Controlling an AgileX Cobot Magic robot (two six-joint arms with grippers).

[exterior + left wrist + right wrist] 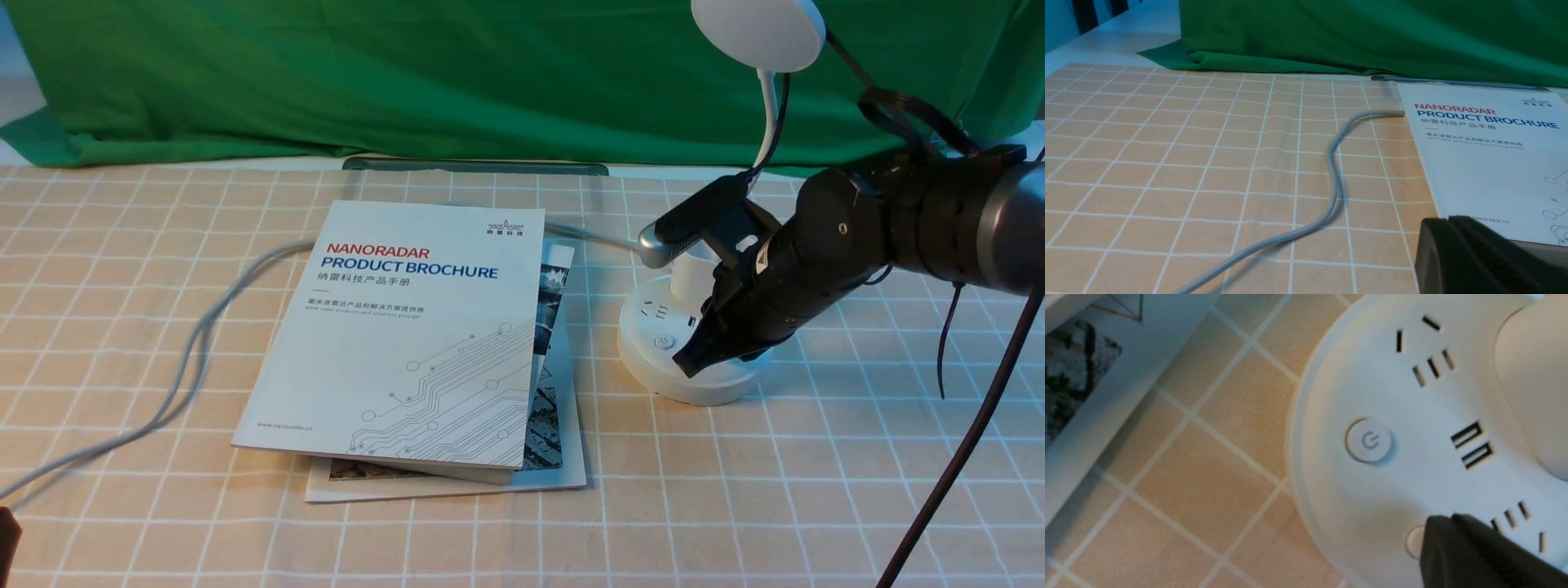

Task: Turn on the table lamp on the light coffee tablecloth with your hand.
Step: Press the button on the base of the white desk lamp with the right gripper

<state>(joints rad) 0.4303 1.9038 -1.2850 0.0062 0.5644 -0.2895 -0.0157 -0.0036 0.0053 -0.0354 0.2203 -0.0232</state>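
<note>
Lamp (649, 331): tabletop's right side, on tan cloth (735, 490). Right tool (690, 363): pressed together for poking, tip at base button (1414, 540)

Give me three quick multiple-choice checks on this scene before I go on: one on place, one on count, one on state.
1. In the front view, where does the table lamp stand relative to the brochures?
A) to their left
B) on top of them
C) to their right

2. How many brochures lie stacked?
A) three
B) one
C) four

3. The right gripper is:
A) open around the lamp's neck
B) shut, tip over the lamp's base
C) resting on the brochures

Answers:
1 C: its base sits on the tablecloth, right of the stack.
2 A: two lower ones poke out beneath the top one.
3 B: the right wrist view shows its tip partly covering a plain button, with the power-symbol button uncovered.
</note>
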